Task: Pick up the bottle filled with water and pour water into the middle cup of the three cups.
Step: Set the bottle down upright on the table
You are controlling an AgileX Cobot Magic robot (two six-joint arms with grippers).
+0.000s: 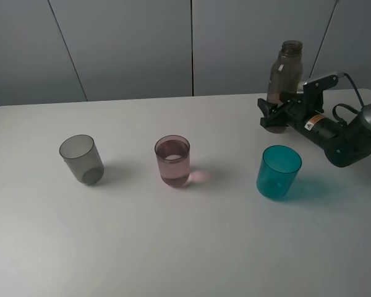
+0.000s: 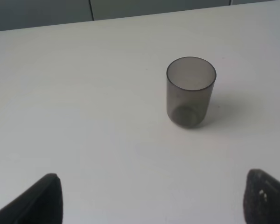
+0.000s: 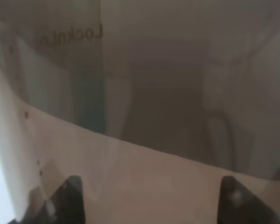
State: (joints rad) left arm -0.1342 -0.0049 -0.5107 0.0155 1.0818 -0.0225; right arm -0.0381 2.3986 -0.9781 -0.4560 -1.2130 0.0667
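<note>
White worktop (image 1: 173, 247) carries everything. R arm lies low at far right; right end effector (image 1: 273, 117) is clenched on the bottle (image 1: 283, 77) near its base, bottle upright, capless, its wall filling the R wrist view (image 3: 144, 93). Teal-blue cup (image 1: 278, 172) stands just in front of that end effector, apart from it. Middle cup (image 1: 172, 161), pale pink w/ liquid in the bottom, sits further left; grey cup (image 1: 81, 159) furthest. Left end effector (image 2: 151, 198) is released, fingers wide, grey cup (image 2: 190, 92) ahead of it, not touching.
</note>
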